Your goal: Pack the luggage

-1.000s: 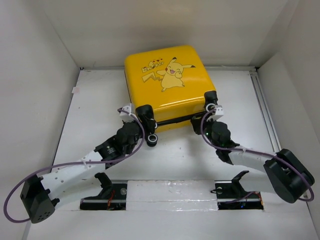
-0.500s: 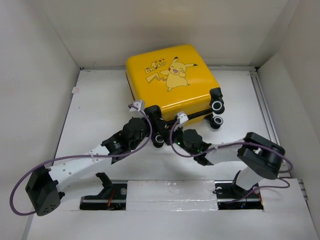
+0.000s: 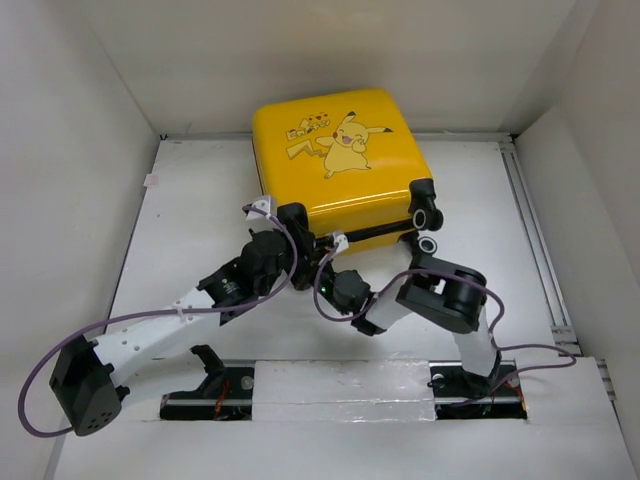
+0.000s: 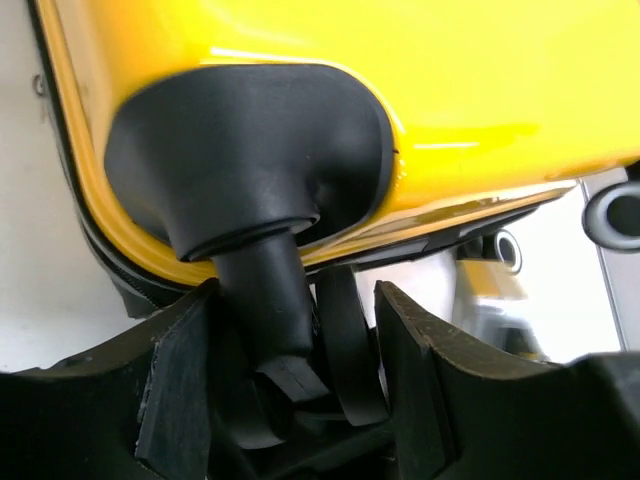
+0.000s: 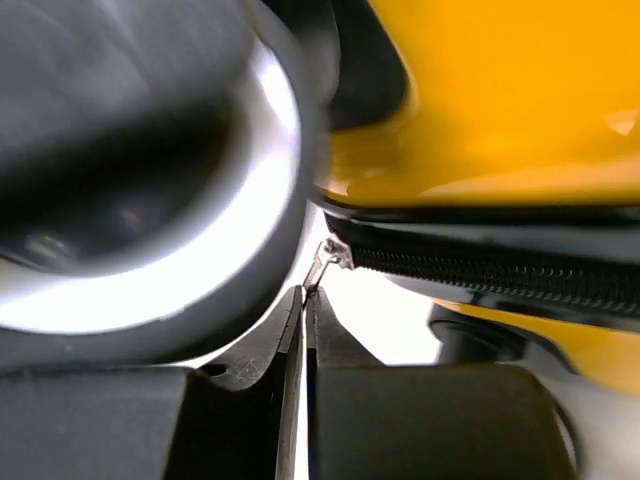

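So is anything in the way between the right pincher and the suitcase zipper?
No, nothing visible. The right gripper is shut on the zipper pull of the luggage; a caster wheel sits just beside it.

A robotics lab test cell: plain white panel walls (image 3: 70,200) are boxing in a white flat tabletop (image 3: 200,190), two white-and-black cabled robot arms (image 3: 150,335) standing bolted along its near edge

R gripper (image 5: 305,297) swung left to luggage's (image 3: 335,160) zip pull (image 5: 323,260), prob. pinching it.
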Robot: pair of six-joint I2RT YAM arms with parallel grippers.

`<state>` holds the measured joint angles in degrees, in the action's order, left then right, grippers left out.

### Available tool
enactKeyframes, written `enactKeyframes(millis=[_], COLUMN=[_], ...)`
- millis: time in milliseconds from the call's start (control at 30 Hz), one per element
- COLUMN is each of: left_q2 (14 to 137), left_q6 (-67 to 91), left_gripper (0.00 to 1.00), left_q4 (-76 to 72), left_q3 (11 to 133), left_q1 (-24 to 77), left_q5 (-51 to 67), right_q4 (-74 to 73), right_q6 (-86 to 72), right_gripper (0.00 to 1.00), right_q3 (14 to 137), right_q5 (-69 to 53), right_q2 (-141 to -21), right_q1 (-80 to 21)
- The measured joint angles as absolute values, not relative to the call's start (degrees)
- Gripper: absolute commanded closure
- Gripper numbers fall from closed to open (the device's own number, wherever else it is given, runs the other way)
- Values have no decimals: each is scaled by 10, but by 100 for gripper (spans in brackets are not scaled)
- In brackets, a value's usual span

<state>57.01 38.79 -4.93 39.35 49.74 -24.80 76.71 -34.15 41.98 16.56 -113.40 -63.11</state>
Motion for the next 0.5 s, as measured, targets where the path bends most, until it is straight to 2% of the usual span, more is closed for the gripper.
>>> enactKeyframes(millis=[100, 267, 367, 400, 433, 467, 500], left_q2=[570, 568, 567, 567, 567, 567, 566], left_q6=[393, 406, 415, 418, 424, 424, 424], left_gripper=[100, 100, 100, 100, 100, 100, 95], left_q4=[-57, -67, -73, -77, -84, -87, -82], left_q3=[394, 389, 385, 383, 382, 382, 382], left_q1=[494, 494, 496, 498, 500, 505, 507], left_q5=[-250, -249, -242, -240, -234, -234, -234], right_q4=[799, 813, 817, 814, 808, 807, 804], right_q6=[-365, -383, -390, -394, -397, -406, -410], right_gripper=[100, 100, 79, 70, 55, 51, 49], right_q3=[455, 457, 445, 439, 429, 415, 397], right_q5=[196, 219, 220, 207, 183, 175, 168], right_q2=[-1187, -1196, -1192, -1188, -1184, -1181, -1172], right_q1=[-640, -646, -647, -647, -650, -658, -664])
